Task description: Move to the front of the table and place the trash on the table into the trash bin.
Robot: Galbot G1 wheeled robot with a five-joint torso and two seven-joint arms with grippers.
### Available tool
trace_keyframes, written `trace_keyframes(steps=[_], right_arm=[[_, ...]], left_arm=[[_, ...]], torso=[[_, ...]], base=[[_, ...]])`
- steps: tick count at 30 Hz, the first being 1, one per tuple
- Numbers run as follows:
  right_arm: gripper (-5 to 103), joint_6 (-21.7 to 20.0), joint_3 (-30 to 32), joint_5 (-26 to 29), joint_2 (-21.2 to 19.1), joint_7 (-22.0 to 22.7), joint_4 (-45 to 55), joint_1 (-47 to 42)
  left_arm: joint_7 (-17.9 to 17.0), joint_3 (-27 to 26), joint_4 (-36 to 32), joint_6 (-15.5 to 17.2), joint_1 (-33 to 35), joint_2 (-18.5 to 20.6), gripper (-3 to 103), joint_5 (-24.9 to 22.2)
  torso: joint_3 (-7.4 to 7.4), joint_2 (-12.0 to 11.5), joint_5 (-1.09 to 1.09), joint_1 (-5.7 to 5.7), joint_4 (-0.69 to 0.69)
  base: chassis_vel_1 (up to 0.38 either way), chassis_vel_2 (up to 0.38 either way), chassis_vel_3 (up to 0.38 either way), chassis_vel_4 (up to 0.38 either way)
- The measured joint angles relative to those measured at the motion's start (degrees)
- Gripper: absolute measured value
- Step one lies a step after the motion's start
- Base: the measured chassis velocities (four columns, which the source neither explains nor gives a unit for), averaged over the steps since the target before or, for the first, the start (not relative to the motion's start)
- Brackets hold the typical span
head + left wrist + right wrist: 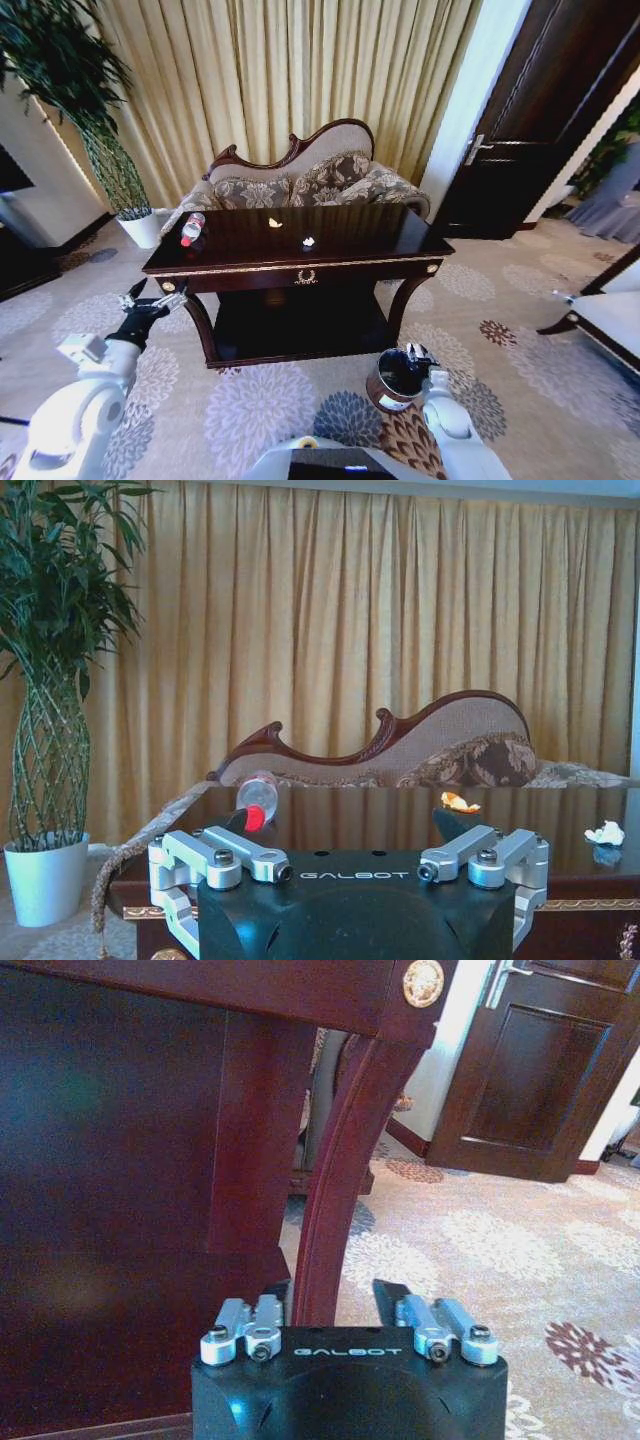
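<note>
1. The left gripper (150, 297) hangs low with its fingers spread, just beside the front left corner of the table (380, 232).
2. Beyond it on the tabletop lies a plastic bottle (191, 229) with a red cap.
3. Farther across from that claw, an orange scrap (275, 223) and a white scrap (308, 242) rest near the middle.
4. The right gripper (418, 356) hovers over the trash bin (392, 382) on the carpet (500, 330).

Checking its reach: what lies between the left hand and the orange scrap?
In the left wrist view, bare glossy table top separates the left hand from the orange scrap.
</note>
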Motion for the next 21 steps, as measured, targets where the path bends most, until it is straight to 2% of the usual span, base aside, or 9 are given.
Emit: trace_keyframes(steps=[6, 9, 10, 11, 13, 14, 17, 21], right_arm=[[69, 1.1, -0.1, 0.4, -0.1, 1.2, 0.1, 0.3], [80, 0.8, -0.1, 3.3, -1.0, 1.8, 6.0, -0.5], [85, -0.5, 0.0, 5.4, -1.7, 1.5, 10.4, -1.2], [85, -0.5, 0.0, 5.4, -1.7, 1.5, 10.4, -1.2], [95, -5.4, 0.0, 11.6, -4.0, 0.2, 22.9, -2.6], [95, -5.4, 0.0, 11.6, -4.0, 0.2, 22.9, -2.6], [100, -10.9, -0.8, 18.4, -7.1, 1.1, 34.5, -2.6], [100, -12.9, -1.2, 20.4, -9.8, 2.8, 39.5, -1.8]], left_arm=[[-0.1, -0.2, -0.2, 0.0, 0.1, 0.2, 100, 0.0], [-0.8, -0.2, -0.2, 0.0, 0.1, 0.6, 100, -0.2], [-1.2, -0.2, -0.2, 0.0, 0.1, 0.7, 100, -0.3], [-1.2, -0.2, -0.2, 0.0, 0.1, 0.7, 100, -0.3], [-1.9, -0.2, -0.3, 0.0, 0.2, 0.9, 100, -0.4], [-1.9, -0.2, -0.3, 0.0, 0.2, 0.9, 100, -0.4], [-2.0, 0.0, -0.4, -0.5, 0.4, 1.0, 100, 0.2], [-2.0, 0.1, -0.6, -0.7, 0.4, 1.0, 100, 0.3]], torso=[[0.00, 0.0, 0.01, 0.00, 0.00], [0.00, 0.0, 0.01, 0.00, 0.00], [0.00, 0.0, 0.01, 0.00, 0.00], [0.00, 0.0, 0.01, 0.00, 0.00], [0.00, 0.0, -0.02, 0.00, 0.00], [0.00, 0.0, -0.02, 0.00, 0.00], [-0.01, 0.0, -0.02, 0.00, 0.01], [-0.01, 0.0, 0.00, 0.00, 0.00]], base=[[0.000, 0.000, 0.000, 0.000], [0.000, 0.000, 0.000, 0.000], [0.000, 0.000, 0.000, 0.000], [0.000, 0.000, 0.000, 0.000], [0.000, 0.000, 0.000, 0.000], [0.000, 0.000, 0.000, 0.000], [0.000, 0.000, 0.000, 0.000], [0.000, 0.000, 0.000, 0.000]])
